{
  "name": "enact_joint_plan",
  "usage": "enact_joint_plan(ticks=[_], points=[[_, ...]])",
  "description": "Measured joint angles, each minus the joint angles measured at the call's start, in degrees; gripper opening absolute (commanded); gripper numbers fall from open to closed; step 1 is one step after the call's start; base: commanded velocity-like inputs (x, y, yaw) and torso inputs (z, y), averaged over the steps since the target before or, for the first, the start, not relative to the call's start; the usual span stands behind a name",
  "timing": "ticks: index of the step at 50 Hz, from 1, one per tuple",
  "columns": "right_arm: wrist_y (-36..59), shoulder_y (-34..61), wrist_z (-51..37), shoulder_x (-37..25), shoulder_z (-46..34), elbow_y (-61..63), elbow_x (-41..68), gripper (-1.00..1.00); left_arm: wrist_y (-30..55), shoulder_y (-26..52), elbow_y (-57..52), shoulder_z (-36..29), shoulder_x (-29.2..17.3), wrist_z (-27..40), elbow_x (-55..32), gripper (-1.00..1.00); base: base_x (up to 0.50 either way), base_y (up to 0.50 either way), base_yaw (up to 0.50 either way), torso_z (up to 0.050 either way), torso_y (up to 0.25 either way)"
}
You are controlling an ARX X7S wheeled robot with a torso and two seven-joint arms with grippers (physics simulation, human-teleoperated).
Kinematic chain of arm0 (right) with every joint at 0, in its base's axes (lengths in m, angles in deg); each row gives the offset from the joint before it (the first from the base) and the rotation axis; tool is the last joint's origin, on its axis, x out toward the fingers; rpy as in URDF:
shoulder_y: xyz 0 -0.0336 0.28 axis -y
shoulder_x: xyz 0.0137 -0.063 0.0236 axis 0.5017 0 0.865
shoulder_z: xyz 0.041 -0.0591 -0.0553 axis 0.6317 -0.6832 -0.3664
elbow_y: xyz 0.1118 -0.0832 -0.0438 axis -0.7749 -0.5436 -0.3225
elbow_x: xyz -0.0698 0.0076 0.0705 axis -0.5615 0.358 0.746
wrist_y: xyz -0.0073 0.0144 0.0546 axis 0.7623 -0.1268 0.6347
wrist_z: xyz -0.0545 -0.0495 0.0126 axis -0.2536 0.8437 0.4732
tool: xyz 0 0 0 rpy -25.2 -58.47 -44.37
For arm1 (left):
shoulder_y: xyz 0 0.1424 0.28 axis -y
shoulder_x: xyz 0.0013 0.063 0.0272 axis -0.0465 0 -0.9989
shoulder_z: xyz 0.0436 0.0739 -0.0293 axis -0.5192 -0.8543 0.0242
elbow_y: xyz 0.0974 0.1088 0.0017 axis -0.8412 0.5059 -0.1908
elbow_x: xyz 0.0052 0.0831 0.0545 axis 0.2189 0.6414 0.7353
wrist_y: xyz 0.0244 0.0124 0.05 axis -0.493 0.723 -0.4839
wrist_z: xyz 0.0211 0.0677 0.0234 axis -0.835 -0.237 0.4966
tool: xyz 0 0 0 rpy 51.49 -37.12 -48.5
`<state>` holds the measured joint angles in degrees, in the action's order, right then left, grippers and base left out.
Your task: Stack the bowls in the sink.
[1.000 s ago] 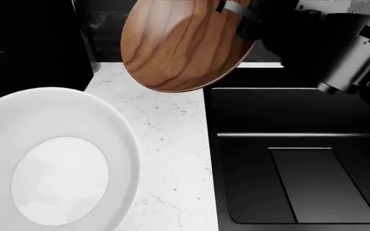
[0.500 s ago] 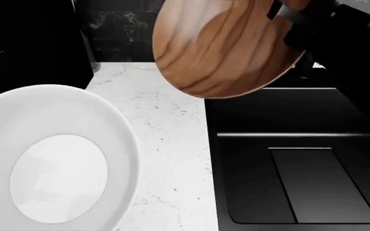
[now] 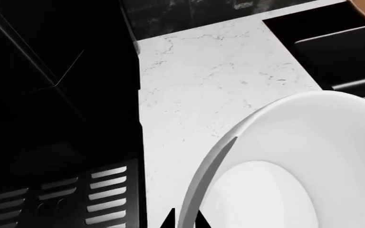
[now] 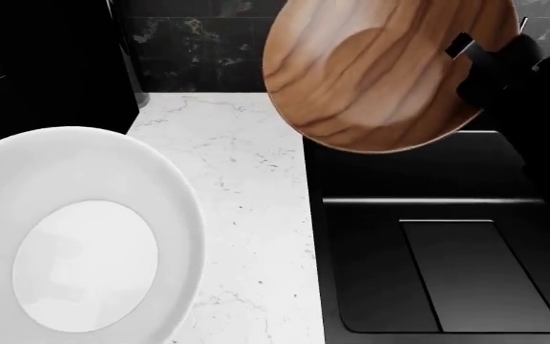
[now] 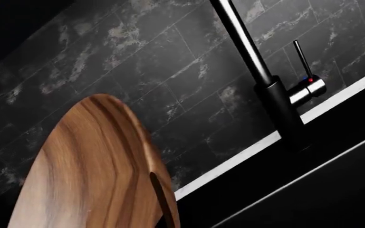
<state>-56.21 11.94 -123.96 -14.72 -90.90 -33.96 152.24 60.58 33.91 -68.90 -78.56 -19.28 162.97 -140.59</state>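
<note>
The right gripper (image 4: 468, 51) pinches the rim of the wood bowl (image 4: 389, 72) and holds it in the air, tilted on edge, above the back left corner of the sink (image 4: 447, 272), its inside toward the head camera. In the right wrist view the bowl stands in front of the faucet (image 5: 265, 85) and dark tiled wall (image 5: 138, 71).

The left gripper (image 3: 184, 221) clamps the rim of the white bowl (image 4: 74, 244), held tilted over the counter (image 4: 246, 208), left of the sink.
</note>
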Motion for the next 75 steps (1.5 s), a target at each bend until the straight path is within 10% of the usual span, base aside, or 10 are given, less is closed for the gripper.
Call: enact_joint_plan(ticks=[42,75], points=[[1.7,-0.1,-8.6,-11.0,2.5,5.7,4.2,-1.0,0.2,1.0,0.3,-0.5,0.0,0.6,-0.2,-1.0,0.0,-0.01,0.0,0.0,0.0],[-0.7,-2.7,-8.6,-12.8,3.1,6.8,3.8,-1.0,0.2,0.9,0.4,-0.5,0.1,0.2,0.3,-1.0,0.08,-0.5,0.0,0.0,0.001]])
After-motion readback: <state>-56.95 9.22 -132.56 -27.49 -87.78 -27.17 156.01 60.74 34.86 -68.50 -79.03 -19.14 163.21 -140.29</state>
